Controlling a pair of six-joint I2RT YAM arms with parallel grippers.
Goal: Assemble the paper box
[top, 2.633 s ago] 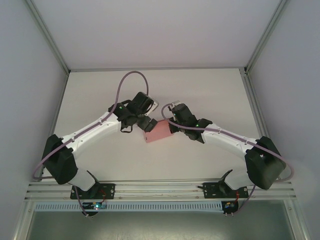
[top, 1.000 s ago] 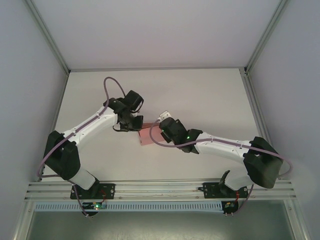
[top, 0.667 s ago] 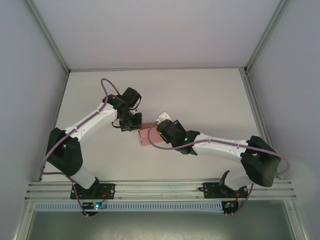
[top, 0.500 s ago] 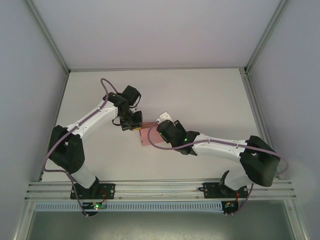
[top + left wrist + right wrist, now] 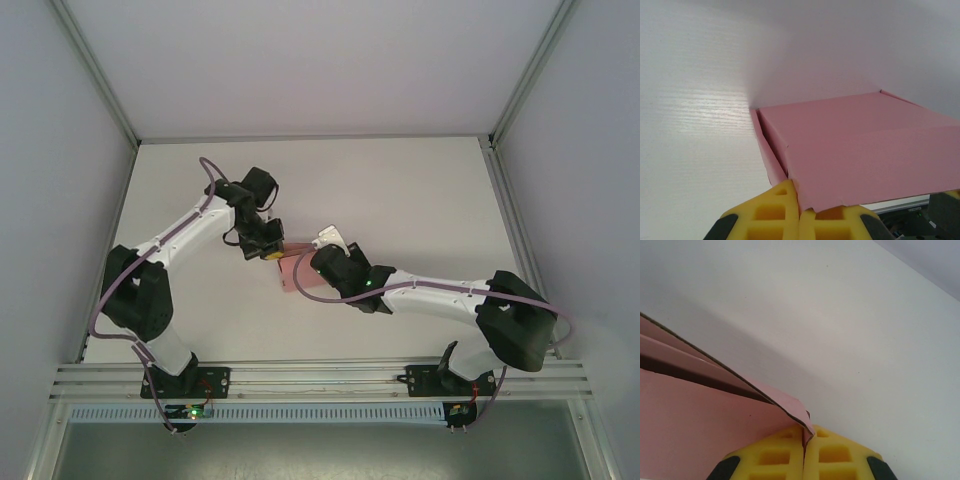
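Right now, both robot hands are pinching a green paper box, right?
Not quite. The box is pink, not green, as the left wrist view shows plainly. The rest holds: the left gripper and the right gripper are each shut on an edge of it.

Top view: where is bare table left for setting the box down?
Free table: far strip along the back wall, near strip between the arm bases. Crowded: mid-table, where left gripper and right gripper pinch the paper box.
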